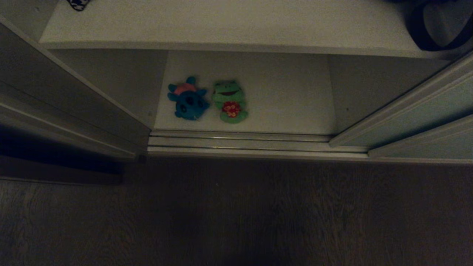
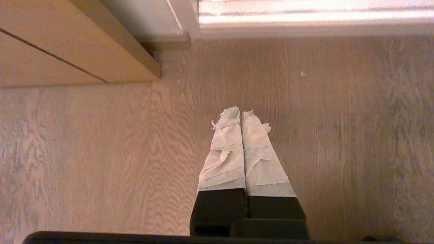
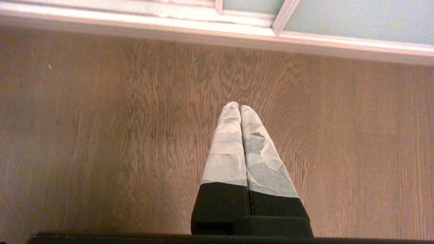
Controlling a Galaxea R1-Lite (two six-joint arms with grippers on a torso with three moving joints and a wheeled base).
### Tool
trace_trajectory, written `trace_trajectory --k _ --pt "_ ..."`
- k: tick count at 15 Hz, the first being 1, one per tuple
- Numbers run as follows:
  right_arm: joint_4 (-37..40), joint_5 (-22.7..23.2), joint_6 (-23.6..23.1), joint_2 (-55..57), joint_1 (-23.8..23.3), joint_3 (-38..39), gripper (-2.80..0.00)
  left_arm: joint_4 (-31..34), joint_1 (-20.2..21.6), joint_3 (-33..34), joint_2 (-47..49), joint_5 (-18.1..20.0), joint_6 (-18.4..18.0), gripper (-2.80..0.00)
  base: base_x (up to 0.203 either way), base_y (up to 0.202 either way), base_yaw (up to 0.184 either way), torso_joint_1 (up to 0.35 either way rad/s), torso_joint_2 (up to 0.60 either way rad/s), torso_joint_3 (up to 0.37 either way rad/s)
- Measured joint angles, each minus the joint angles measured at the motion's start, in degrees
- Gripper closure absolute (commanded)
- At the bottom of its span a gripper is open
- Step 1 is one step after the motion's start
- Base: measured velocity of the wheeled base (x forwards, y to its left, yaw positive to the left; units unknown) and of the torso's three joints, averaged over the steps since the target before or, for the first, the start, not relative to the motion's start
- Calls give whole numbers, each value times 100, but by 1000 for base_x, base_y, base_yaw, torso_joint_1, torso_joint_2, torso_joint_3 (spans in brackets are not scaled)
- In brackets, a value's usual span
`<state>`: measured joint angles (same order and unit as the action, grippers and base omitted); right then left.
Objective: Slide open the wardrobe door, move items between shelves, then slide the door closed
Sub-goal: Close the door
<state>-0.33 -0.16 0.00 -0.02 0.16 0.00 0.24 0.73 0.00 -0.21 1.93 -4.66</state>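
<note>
The wardrobe stands open, its pale grey-green sliding door [image 1: 425, 107] pushed to the right. Two plush items lie side by side on the lower white shelf [image 1: 288, 96], near its front left: a teal-blue one with a pink tuft [image 1: 188, 99] and a green one in red flowered shorts [image 1: 230, 101]. The upper shelf [image 1: 229, 26] spans above them. Neither arm shows in the head view. My left gripper [image 2: 240, 113] hangs over the wooden floor, taped fingers pressed together and empty. My right gripper [image 3: 239, 106] is likewise shut and empty above the floor, near the door's foot [image 3: 356, 17].
Metal door tracks [image 1: 240, 142] run along the wardrobe's threshold. A houndstooth cushion [image 1: 78, 3] and a black strapped bag [image 1: 432, 26] sit at the upper shelf's ends. A grey panel [image 1: 55, 96] closes the left side. Wood planking [image 2: 67, 51] rises beside the left gripper.
</note>
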Motion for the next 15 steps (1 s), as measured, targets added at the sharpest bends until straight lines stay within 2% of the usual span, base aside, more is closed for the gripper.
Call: trace_trajectory --k 15 --pt "2 0 0 0 0 0 0 -14 1 0 2 -28 27 0 0 0 0 1 2 205"
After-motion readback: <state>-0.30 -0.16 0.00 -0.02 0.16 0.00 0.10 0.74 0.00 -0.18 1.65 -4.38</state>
